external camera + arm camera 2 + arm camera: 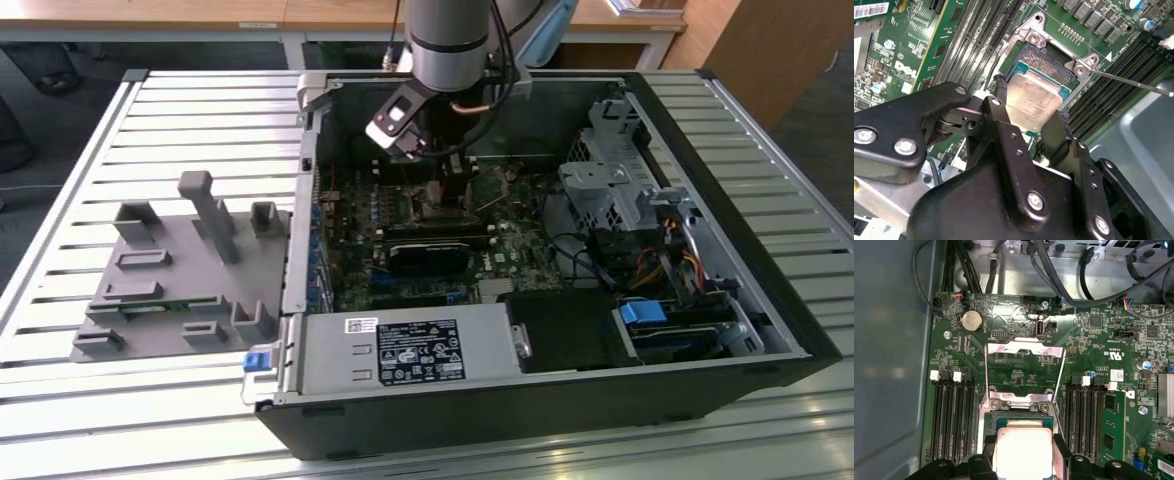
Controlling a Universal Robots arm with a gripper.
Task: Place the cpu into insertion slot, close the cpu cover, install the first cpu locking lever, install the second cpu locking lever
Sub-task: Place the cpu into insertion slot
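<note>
Jaws of gripper [1031, 100] clamp flat, silvery-beige cpu [1023, 452].

A pale slatted metal table [134, 110] carries two items. An open black computer case [561, 415] lies on its side across the middle and the exterior view's right, with its interior facing up. Just beside it, on the exterior view's left, sits a grey moulded fixture plate [160, 300] with upright posts and small holders.
</note>
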